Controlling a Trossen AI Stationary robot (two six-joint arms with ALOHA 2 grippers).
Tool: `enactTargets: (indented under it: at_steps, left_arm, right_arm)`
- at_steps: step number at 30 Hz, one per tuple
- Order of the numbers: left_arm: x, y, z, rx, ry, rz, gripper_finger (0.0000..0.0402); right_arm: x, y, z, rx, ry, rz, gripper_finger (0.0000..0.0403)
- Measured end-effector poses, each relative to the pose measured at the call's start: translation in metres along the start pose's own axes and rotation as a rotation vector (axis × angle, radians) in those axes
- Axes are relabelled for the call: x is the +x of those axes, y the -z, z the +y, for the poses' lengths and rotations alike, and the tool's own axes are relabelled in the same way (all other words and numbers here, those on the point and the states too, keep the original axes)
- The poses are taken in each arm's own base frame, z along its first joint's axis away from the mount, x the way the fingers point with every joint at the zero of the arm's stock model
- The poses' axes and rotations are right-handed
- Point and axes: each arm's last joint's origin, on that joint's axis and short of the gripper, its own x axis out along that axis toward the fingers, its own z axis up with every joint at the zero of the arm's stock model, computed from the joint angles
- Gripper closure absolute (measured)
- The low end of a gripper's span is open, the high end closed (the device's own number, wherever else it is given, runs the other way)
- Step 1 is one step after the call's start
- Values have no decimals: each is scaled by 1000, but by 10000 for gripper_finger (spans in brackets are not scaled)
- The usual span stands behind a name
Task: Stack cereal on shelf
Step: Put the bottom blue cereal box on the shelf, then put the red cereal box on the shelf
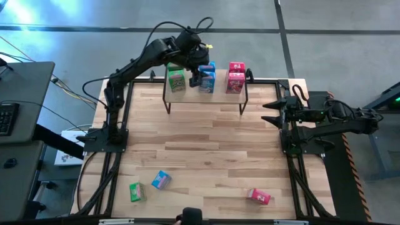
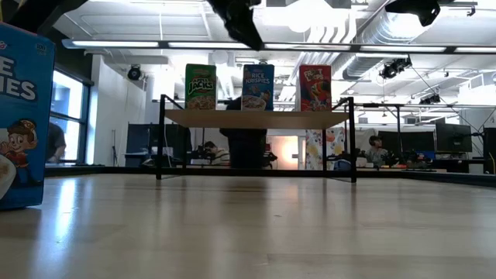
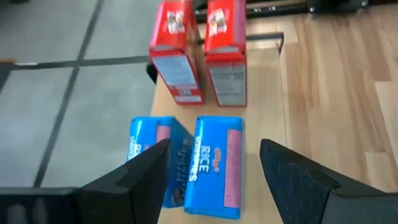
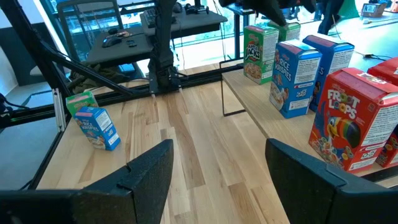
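Six cereal boxes stand on my shelf [image 1: 206, 100] in three pairs, green [image 1: 176, 80], blue [image 1: 207, 80] and red [image 1: 235, 80], while three more lie on the table [image 1: 206, 156]: green [image 1: 137, 191], blue [image 1: 161, 180], red [image 1: 259, 196]. My left gripper [image 3: 214, 180] hangs spread open above the blue pair, gripping nothing. My right gripper [image 4: 217, 168] waits open at the table's right edge.

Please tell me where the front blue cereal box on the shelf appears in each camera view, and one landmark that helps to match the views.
High view: front blue box, top centre, under the left pincer.
Low view: middle of three boxes on the shelf.
Left wrist view: bottom centre, between the fingers.
Right wrist view: upper right.
Shared landmark: the red boxes beside it.
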Motion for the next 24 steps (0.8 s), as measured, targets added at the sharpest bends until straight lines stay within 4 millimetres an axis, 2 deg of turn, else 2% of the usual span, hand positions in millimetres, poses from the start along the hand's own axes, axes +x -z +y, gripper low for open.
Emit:
enactTargets:
  at_steps: [8,17,24]
  left_arm:
    - [-20,-13,-23,-60,-4,-25,165]
    - [-47,-29,-68,-116,77,-68,165]
    - [-76,-38,-107,-181,157,-99,165]
  right_arm:
    - [0,0,0,0,0,0,155]
    - [0,0,0,0,0,0,155]
    - [0,0,0,0,3,-1,155]
